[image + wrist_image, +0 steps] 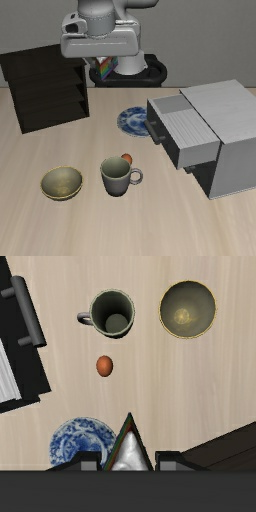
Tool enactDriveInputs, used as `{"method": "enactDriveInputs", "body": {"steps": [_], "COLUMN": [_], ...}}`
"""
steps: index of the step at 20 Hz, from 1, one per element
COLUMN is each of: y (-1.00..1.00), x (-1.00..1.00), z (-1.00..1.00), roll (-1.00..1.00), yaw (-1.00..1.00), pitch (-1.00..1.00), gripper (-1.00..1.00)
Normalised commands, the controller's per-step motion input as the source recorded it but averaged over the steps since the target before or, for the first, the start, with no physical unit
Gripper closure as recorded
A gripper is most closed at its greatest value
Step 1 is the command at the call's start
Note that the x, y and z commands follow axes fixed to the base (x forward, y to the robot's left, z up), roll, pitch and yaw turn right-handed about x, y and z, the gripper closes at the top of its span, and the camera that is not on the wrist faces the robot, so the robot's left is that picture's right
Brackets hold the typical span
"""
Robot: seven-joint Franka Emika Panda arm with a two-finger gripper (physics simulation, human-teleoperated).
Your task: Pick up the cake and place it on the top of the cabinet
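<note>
The gripper (106, 64) is up off the table, clamped on the cake (104, 72). That's a rainbow-striped wedge, and it hangs in the air just past the near top corner of the black cabinet (45, 88), on the exterior view's right of it. From the wrist view the wedge sits point-out between the two fingertips (90, 460), with one pressing from each side.

The cabinet's top edge lies close beside the cake, and its flat top looks bare from here.

Now look below the hand. The blue patterned plate (82, 441) lies on the table (200, 386) almost under the cake, just off to one side. There's a good stretch of bare wood between the plate and the cabinet's front edge.

On the exterior view's right, the grey drawer unit (230, 120) has a drawer (178, 128) pulled out. The drawer's front edge reaches close to the plate's rim, so that side is tight.

Farther forward stand the green mug (120, 176) and the yellow-green bowl (62, 184), near each other but apart. A small orange egg (104, 366) sits just behind the mug, between it and the plate. All three are well clear of the cabinet and the hand. The table's front strip is open.
</note>
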Motion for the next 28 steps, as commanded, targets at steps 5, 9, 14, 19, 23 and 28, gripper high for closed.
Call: {"method": "enactDriveInputs", "body": {"steps": [5, 9, 14, 19, 23, 28], "y": [1.00, 1.00, 1.00, 1.00, 0.75, 0.00], "x": [0.00, 0.00, 0.00, 0.00, 0.25, 1.00], "z": [0.00, 0.00, 0.00, 0.00, 0.00, 0.00], "roll": [0.00, 0.00, 0.00, 0.00, 0.00, 0.00], "yaw": [0.00, 0.00, 0.00, 0.00, 0.00, 0.00], "pitch": [0.00, 0.00, 0.00, 0.00, 0.00, 0.00], "gripper": [1.00, 1.00, 1.00, 1.00, 1.00, 1.00]}}
